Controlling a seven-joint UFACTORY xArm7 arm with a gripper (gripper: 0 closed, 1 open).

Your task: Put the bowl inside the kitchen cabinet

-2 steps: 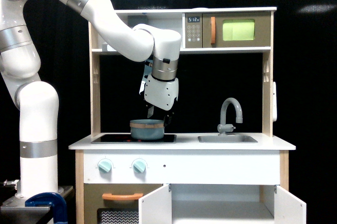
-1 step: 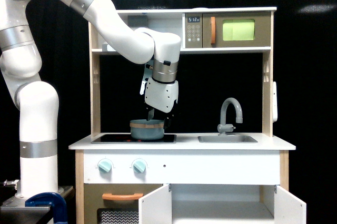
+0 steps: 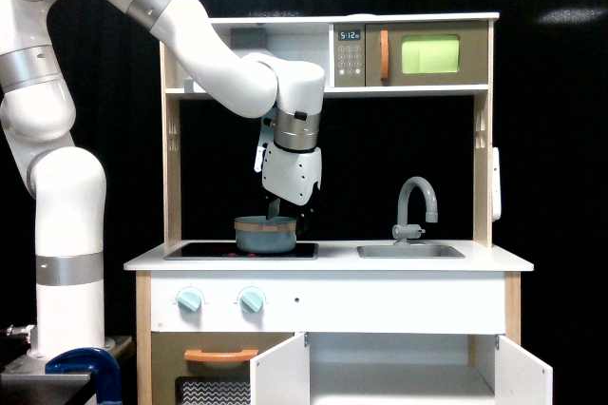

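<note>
bowl (image 3: 265,234) on hob, under end effector (image 3: 287,214)

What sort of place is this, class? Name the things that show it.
Probably a robotics lab, not a real home: a wooden toy kitchen stands before a black backdrop, with a large white robot arm reaching over its stove.

Kitchen cabinet (image 3: 408,367) cut by bottom edge.

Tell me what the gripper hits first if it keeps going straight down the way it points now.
The gripper points down at the bowl on the stovetop. Going straight on, its fingertips would likely meet the bowl's rim or right side first, though depth is unclear from this single view.
</note>
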